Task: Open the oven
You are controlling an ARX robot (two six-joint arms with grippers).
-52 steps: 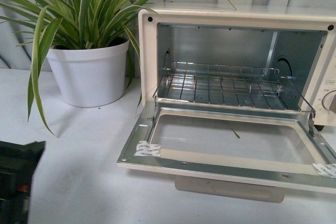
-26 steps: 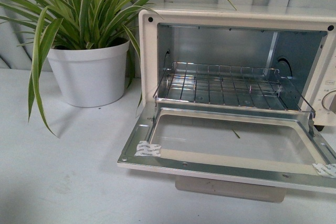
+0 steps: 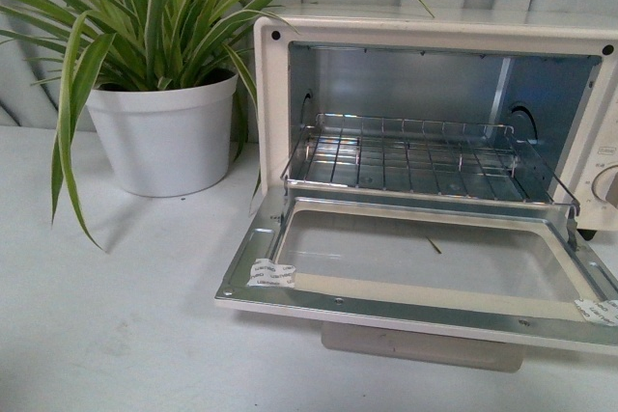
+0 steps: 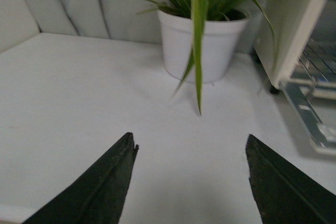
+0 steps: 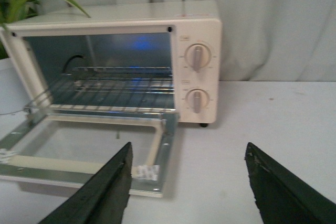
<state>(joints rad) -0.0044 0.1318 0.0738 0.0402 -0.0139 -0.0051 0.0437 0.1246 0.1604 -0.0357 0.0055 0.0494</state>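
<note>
The cream-white oven [image 3: 275, 94] stands on the white table with its glass-windowed door [image 3: 425, 272] dropped flat and the wire rack [image 3: 406, 156] showing in the metal interior. The bar handle [image 3: 420, 346] hangs under the door's front edge. In the right wrist view the oven [image 5: 199, 24] shows two knobs [image 5: 197, 57]. My right gripper [image 5: 187, 153] is open and empty, in front of the door's corner, apart from it. My left gripper [image 4: 190, 145] is open and empty over bare table, to the left of the oven [image 4: 294, 35]. Neither gripper shows in the front view.
A spider plant in a white pot [image 3: 164, 137] stands just left of the oven; its long leaves hang toward the table. It also shows in the left wrist view [image 4: 202, 45]. A grey curtain [image 5: 273, 19] backs the white table [image 3: 116, 325].
The dark arm part at the front view's lower left a second ago has left that view. The oven and its open door have not moved.
</note>
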